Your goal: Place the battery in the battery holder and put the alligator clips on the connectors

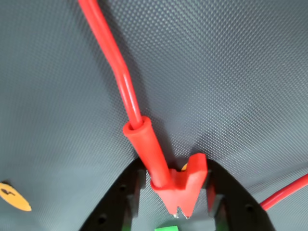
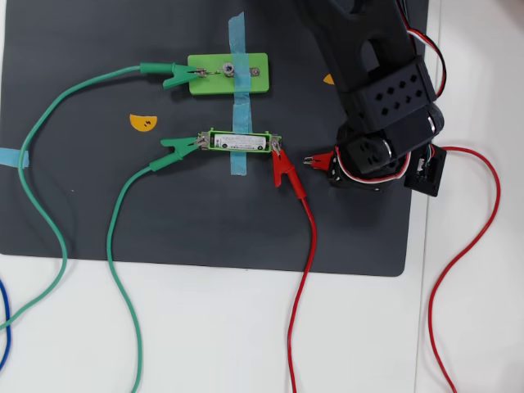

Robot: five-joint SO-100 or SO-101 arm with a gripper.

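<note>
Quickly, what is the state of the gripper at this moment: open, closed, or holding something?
Gripper: closed on a red alligator clip, held between the fingers; its red wire trails away.

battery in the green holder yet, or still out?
In. The overhead view shows the white-silver cylindrical battery lying inside the slot of the narrow bright-green plastic holder, with green and red clips at its ends.

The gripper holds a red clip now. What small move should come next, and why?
Probably carry the red clip in the gripper up and left toward the light-green block. Its right tab looks bare, while the battery holder, battery inside, already has a green clip and another red clip at its ends.
</note>
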